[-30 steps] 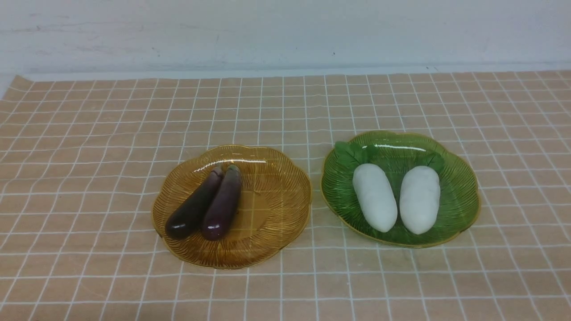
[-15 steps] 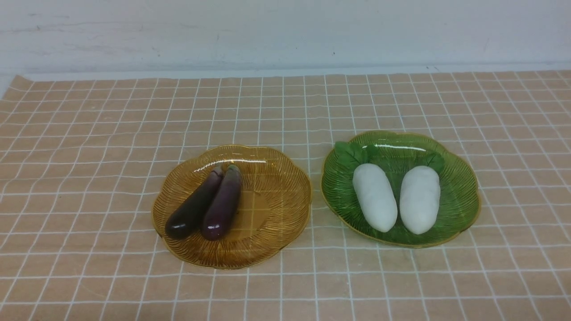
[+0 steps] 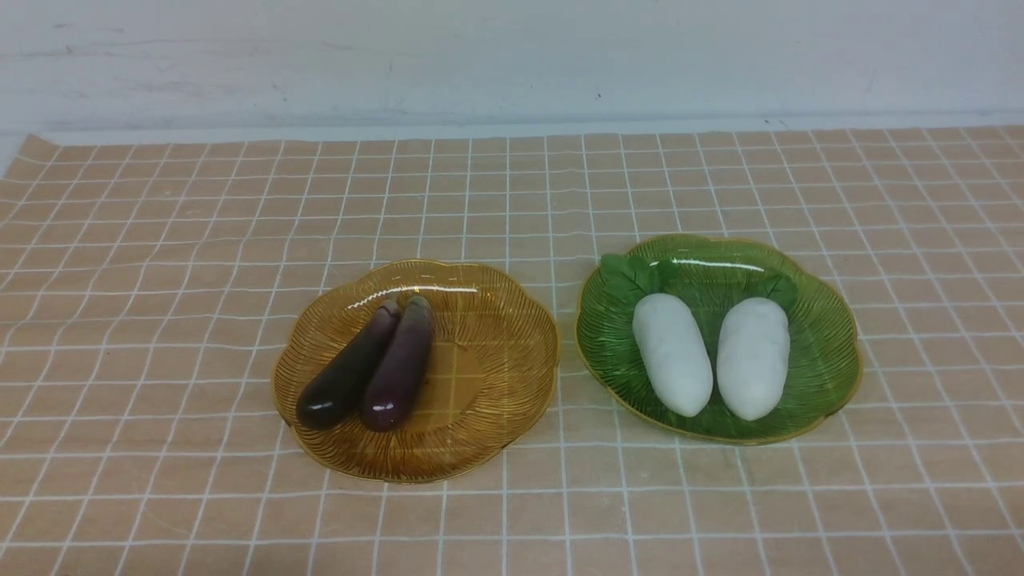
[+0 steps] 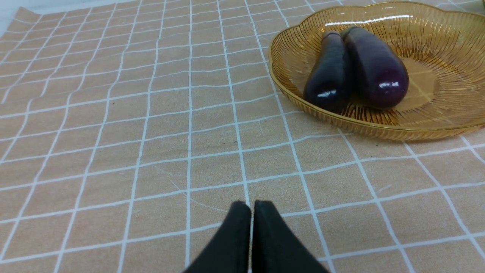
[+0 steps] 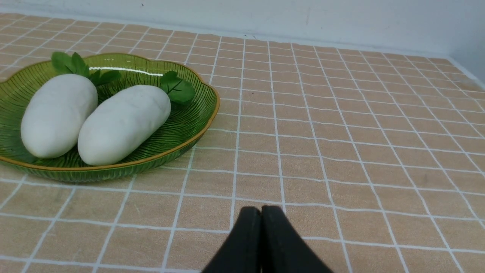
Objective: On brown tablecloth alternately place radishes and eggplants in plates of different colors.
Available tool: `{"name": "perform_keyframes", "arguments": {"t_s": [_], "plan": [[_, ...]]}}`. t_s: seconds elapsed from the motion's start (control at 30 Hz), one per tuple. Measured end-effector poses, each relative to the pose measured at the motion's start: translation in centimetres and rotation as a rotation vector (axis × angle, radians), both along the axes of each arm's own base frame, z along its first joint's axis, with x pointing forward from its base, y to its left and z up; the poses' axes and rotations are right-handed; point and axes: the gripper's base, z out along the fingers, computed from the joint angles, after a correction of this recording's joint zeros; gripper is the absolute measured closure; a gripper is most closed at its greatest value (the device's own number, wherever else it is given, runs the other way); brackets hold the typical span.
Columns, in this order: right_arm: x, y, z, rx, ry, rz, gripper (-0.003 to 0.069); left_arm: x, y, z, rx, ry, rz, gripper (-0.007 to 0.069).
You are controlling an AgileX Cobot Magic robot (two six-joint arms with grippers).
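On the brown tablecloth (image 3: pixel 160 280), two dark purple eggplants (image 3: pixel 372 364) lie side by side in the amber plate (image 3: pixel 504 360). Two white radishes (image 3: pixel 712 356) lie side by side in the green plate (image 3: pixel 824 320). Neither gripper shows in the front view. My left gripper (image 4: pixel 252 206) is shut and empty over bare cloth, near the amber plate (image 4: pixel 435 49) with the eggplants (image 4: pixel 356 68). My right gripper (image 5: pixel 261 210) is shut and empty over bare cloth, beside the green plate (image 5: pixel 182 125) with the radishes (image 5: pixel 94 117).
A pale wall (image 3: pixel 512 56) rises behind the cloth's far edge. The cloth's far left corner (image 3: pixel 36 148) shows the table's end. Bare cloth lies around both plates.
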Motion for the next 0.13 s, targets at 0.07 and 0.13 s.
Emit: {"name": "perform_keyframes", "arguments": {"t_s": [0.07, 0.13], "plan": [[0.00, 0.00, 0.00, 0.000, 0.000, 0.000, 0.0674, 0.00, 0.00, 0.00, 0.000, 0.000, 0.000, 0.0628], [0.00, 0.00, 0.00, 0.000, 0.000, 0.000, 0.0674, 0.00, 0.00, 0.00, 0.000, 0.000, 0.000, 0.0628]]}}
